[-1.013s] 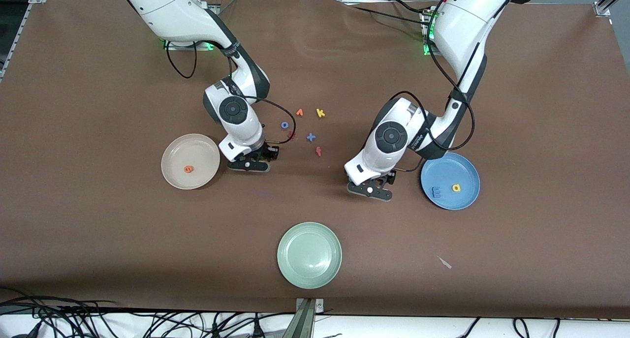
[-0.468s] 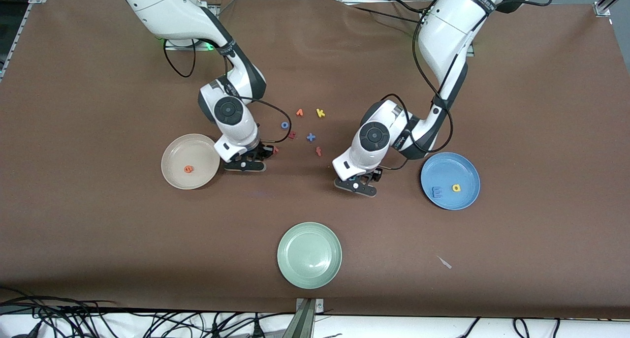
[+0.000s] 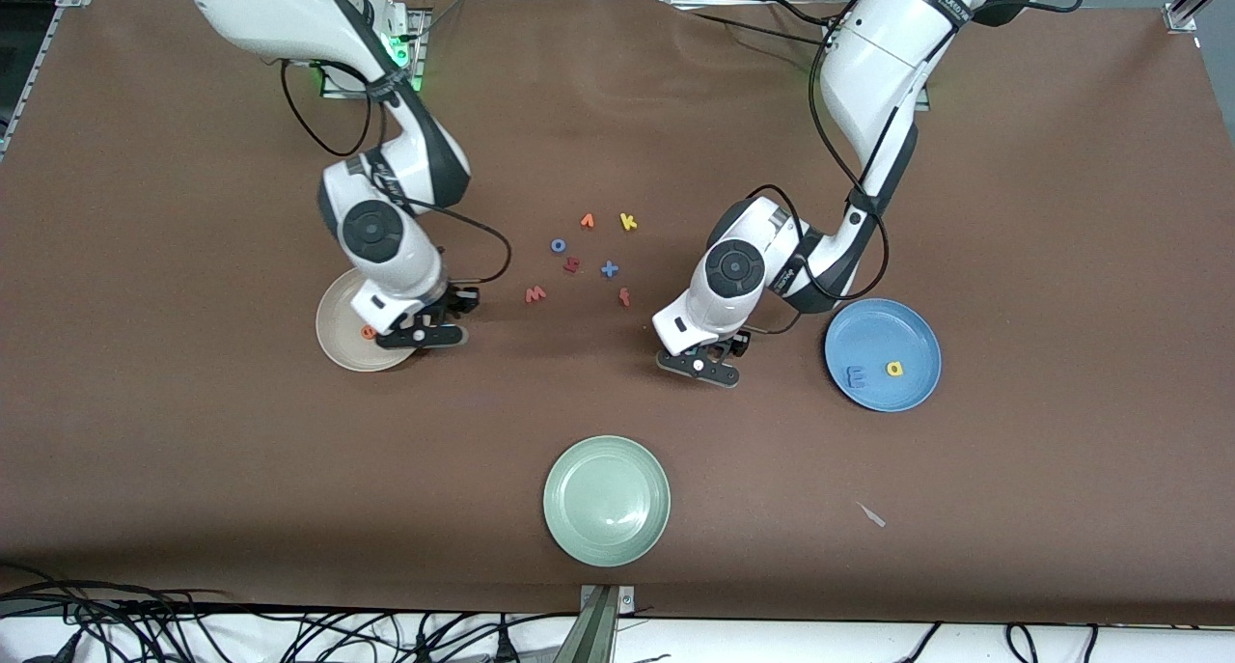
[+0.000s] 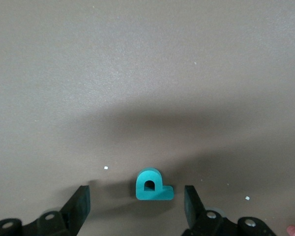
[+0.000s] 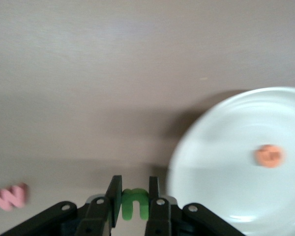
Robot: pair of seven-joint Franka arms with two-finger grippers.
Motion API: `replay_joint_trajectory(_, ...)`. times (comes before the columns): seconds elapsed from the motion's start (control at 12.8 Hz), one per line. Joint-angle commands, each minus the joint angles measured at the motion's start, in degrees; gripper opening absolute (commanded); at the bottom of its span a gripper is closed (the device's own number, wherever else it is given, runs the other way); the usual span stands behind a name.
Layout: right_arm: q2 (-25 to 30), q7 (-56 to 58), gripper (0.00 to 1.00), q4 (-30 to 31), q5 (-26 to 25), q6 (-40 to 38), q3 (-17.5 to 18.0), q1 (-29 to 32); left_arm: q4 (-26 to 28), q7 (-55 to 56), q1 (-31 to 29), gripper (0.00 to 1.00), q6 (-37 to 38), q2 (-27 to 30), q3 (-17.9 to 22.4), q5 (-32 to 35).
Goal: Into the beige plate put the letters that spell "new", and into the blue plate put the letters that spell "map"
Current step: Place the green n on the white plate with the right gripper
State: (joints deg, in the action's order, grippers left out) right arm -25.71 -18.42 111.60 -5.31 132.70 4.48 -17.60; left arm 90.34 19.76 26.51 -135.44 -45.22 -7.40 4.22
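Note:
My right gripper [image 3: 422, 336] is shut on the green n [image 5: 134, 204] and hangs over the rim of the beige plate [image 3: 338, 345]. The orange e [image 3: 368, 332] lies in that plate. The pinkish-red w [image 3: 535, 294] lies on the table toward the letter cluster. My left gripper [image 3: 697, 366] is low and open, with the teal p [image 4: 152, 186] lying on the cloth between its fingers, touching neither. The front view hides the p under the hand. The blue plate [image 3: 912, 327] holds the blue m [image 3: 856, 377] and the yellow a [image 3: 895, 368].
A pale green plate [image 3: 606, 499] sits nearest the front camera. Loose letters lie mid-table: a blue o [image 3: 558, 245], a yellow k [image 3: 628, 222], a blue x [image 3: 610, 269], an orange-red f [image 3: 624, 297] and two more reddish ones. A small scrap [image 3: 871, 514] lies near the front edge.
The right arm has carried the green n from the letter cluster to the beige plate's rim, uncovering the w. The left gripper shifted a little away from the blue plate.

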Motion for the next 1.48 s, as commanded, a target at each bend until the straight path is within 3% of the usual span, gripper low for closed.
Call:
replay_joint_trajectory(0.0,4.2,9.8,0.24,4.4,-0.6,-1.3,0.1,5.6,-0.8,-0.9,0.4,0.86,-3.2,-1.2,0.3,-0.4)
replay_joint_trajectory(0.08,5.1,10.6,0.26,7.3,-0.6,0.7,-0.6,5.9,-0.8,-0.7,0.4,0.86,-3.4,-1.1,0.3,-0.8)
replay_joint_trajectory(0.23,5.6,10.0,0.45,11.7,-0.6,6.8,-0.8,5.9,-0.8,-0.7,0.3,0.86,-3.4,-1.2,0.3,-0.7)
replay_joint_trajectory(0.31,5.6,9.3,0.61,11.5,-0.2,6.9,-0.6,5.8,-0.6,-1.0,0.0,0.86,-3.4,-1.3,0.3,-0.4)
replay_joint_trajectory(0.47,5.3,4.5,0.67,10.2,-0.1,6.9,1.4,5.7,-0.5,-0.9,0.3,0.86,-3.4,-1.1,0.3,-0.5)
replay_joint_trajectory(0.7,1.9,-9.0,0.67,5.6,-0.2,6.5,5.4,2.8,-0.1,-1.1,-0.1,0.85,-3.2,-1.0,0.3,-0.4)
replay_joint_trajectory(1.09,-5.9,-25.8,0.67,-2.1,-0.6,8.1,5.5,-6.5,-0.1,-1.0,0.1,0.80,-3.2,-1.0,0.3,-0.4)
replay_joint_trajectory(1.4,-8.2,-28.6,0.67,-1.4,-0.7,12.7,5.5,-8.3,0.2,-1.1,0.1,0.80,-3.3,-1.1,0.3,-0.4)
